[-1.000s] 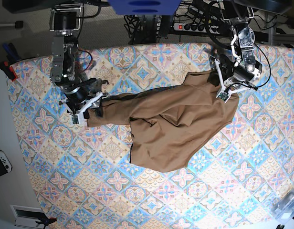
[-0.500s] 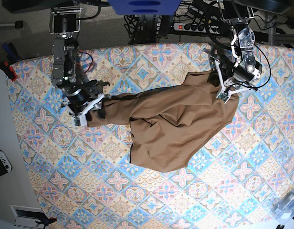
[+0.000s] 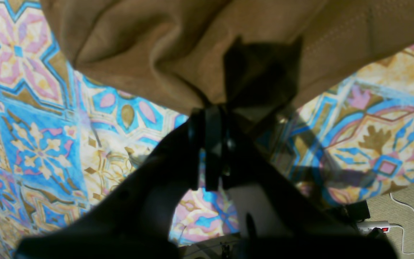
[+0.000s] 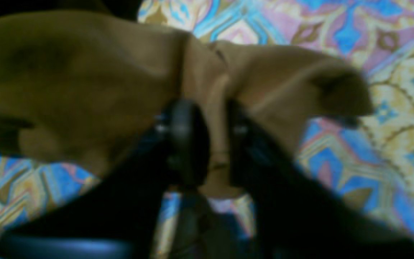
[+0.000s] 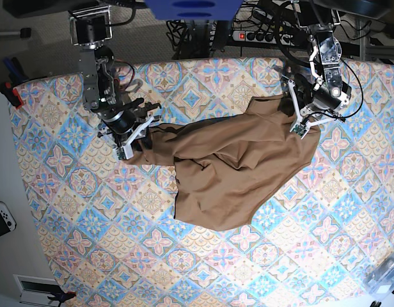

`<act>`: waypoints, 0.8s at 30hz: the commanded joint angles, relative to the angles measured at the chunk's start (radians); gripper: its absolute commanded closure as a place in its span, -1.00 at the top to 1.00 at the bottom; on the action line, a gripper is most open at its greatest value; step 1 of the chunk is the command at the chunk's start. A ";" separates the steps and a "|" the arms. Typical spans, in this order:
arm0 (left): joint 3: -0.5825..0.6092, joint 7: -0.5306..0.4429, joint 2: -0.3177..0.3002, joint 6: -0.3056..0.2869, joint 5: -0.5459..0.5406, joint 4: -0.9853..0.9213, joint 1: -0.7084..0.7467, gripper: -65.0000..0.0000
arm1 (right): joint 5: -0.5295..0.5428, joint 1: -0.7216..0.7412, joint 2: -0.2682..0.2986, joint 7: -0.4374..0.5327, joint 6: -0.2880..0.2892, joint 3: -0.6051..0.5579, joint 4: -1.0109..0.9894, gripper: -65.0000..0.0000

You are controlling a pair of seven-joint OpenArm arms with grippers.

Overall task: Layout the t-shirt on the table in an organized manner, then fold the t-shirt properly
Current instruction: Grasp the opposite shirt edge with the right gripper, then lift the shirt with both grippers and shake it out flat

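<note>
Only wrist views show each tool (image 3: 214, 118) (image 4: 207, 122) pinching t-shirt (image 5: 235, 169) cloth.

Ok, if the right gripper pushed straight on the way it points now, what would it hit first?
The t-shirt. The right gripper already has a fold of it between its jaws, so more bunched cloth lies directly ahead, with the table probably beyond.

Pwr strip (image 5: 254, 35) w/ cables behind, white game controller (image 5: 3, 219) at left edge.
</note>
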 commanded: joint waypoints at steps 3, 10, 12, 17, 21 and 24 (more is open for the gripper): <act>-0.004 -0.004 -0.008 0.005 -0.003 0.015 -0.008 -1.00 | 0.002 -0.002 0.000 -0.050 0.018 0.005 0.008 -1.00; 0.005 0.001 0.000 0.006 -0.011 0.018 -0.045 -1.00 | 0.003 -0.001 0.000 -0.050 0.018 0.174 0.093 -1.00; 0.017 0.051 0.029 0.006 -0.005 0.018 -0.096 -1.00 | 0.005 -0.001 0.000 -0.058 0.018 0.217 0.125 -1.00; 0.031 0.207 0.117 0.006 -0.005 0.019 -0.286 -1.00 | 0.006 0.013 0.000 -0.167 0.018 0.386 0.157 -1.00; 0.033 0.207 0.173 0.006 -0.005 0.018 -0.422 -1.00 | 0.006 0.099 0.000 -0.225 0.018 0.473 0.183 -1.00; 0.033 0.207 0.209 0.009 -0.005 0.018 -0.554 -1.00 | 0.006 0.177 0.000 -0.270 0.018 0.486 0.188 -1.00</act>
